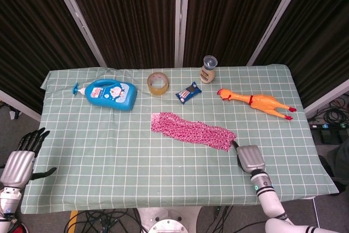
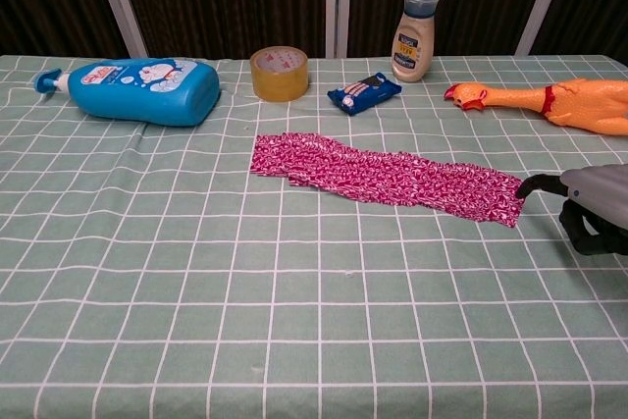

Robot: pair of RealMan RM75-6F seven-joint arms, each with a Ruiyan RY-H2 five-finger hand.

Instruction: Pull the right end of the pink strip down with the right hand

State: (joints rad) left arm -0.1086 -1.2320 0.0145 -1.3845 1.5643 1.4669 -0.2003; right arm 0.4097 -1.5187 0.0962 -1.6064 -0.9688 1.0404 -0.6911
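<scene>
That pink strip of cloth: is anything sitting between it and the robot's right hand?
Nothing visible. The right hand is beside the right end of the pink strip, a fingertip at its edge; only bare tablecloth lies nearer the robot.

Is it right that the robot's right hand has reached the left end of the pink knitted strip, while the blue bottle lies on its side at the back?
Not quite. The right hand is at the right end of the pink knitted strip, not the left; the head view shows a fingertip just reaching that end. The blue bottle does lie on its side at the back.
</scene>
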